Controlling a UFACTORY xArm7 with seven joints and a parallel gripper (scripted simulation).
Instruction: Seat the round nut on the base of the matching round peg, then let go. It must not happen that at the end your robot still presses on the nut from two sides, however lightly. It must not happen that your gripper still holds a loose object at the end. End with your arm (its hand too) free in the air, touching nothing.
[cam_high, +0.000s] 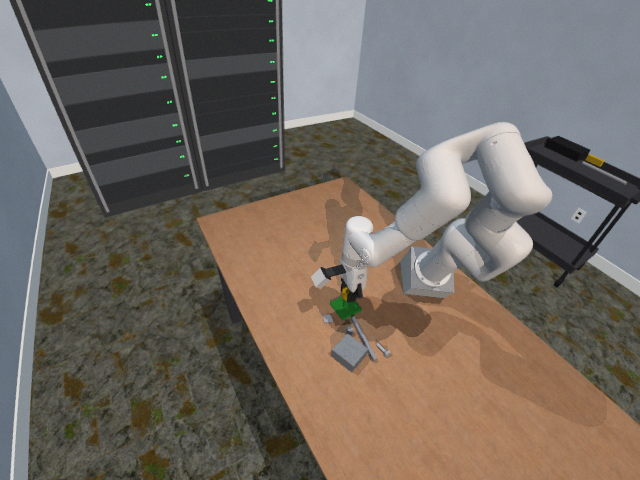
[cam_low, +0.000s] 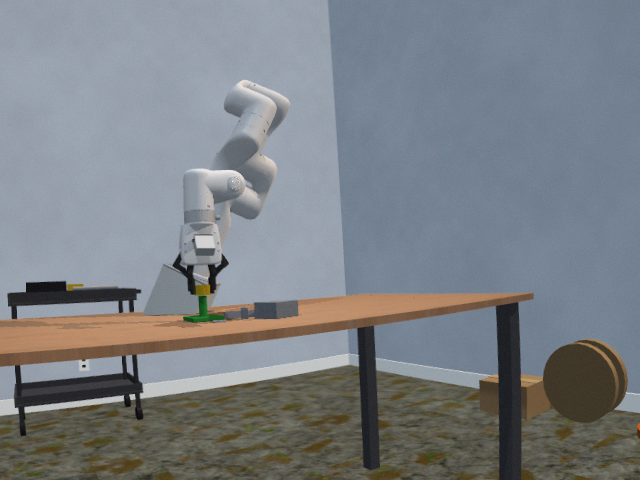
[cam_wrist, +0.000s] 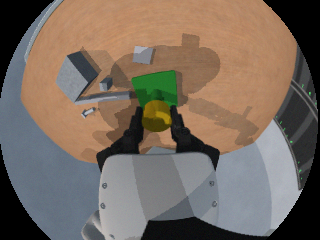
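The yellow round nut (cam_wrist: 158, 115) is held between my gripper's (cam_wrist: 158, 122) black fingers. It sits at the top of the green round peg (cam_low: 203, 305), which stands on a flat green base (cam_low: 203, 318) on the wooden table. In the wrist view the green base (cam_wrist: 156, 87) shows just beyond the nut, and the peg itself is partly hidden under the nut. In the top view the gripper (cam_high: 349, 295) stands straight over the green base (cam_high: 345, 308). The nut (cam_low: 202, 290) is well above the base, near the peg's top.
A grey block (cam_high: 349, 351), a long grey bar (cam_high: 363, 338) and small grey bolts (cam_high: 383, 349) lie on the table just in front of the green base. The arm's grey mount (cam_high: 428, 279) is to the right. A black cart (cam_low: 72, 351) stands behind the table.
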